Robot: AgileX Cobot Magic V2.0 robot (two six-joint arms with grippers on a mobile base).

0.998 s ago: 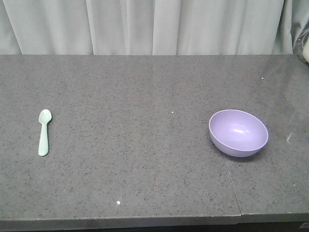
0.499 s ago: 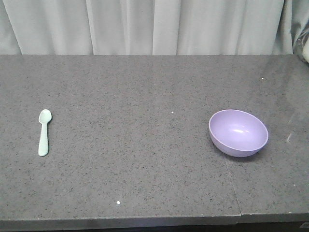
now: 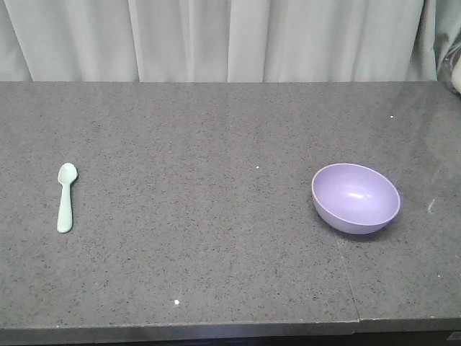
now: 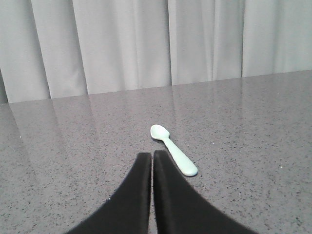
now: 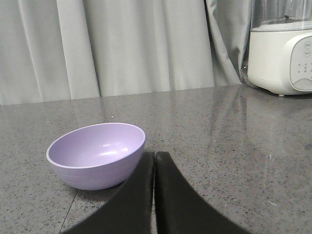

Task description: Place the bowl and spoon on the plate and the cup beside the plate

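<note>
A lavender bowl [image 3: 356,198] stands upright on the right side of the grey stone table; the right wrist view shows the bowl [image 5: 97,153] just left of and beyond my right gripper [image 5: 154,155], which is shut and holds nothing. A mint-green spoon [image 3: 65,196] lies flat at the table's left. In the left wrist view the spoon [image 4: 173,156] lies just ahead and to the right of my left gripper [image 4: 152,155], also shut and empty. The plate and the cup are out of view. Neither gripper appears in the front view.
A white appliance [image 5: 283,53] stands at the table's far right corner. Pale curtains [image 3: 216,40] hang behind the table. A seam [image 3: 346,277] runs through the tabletop near the bowl.
</note>
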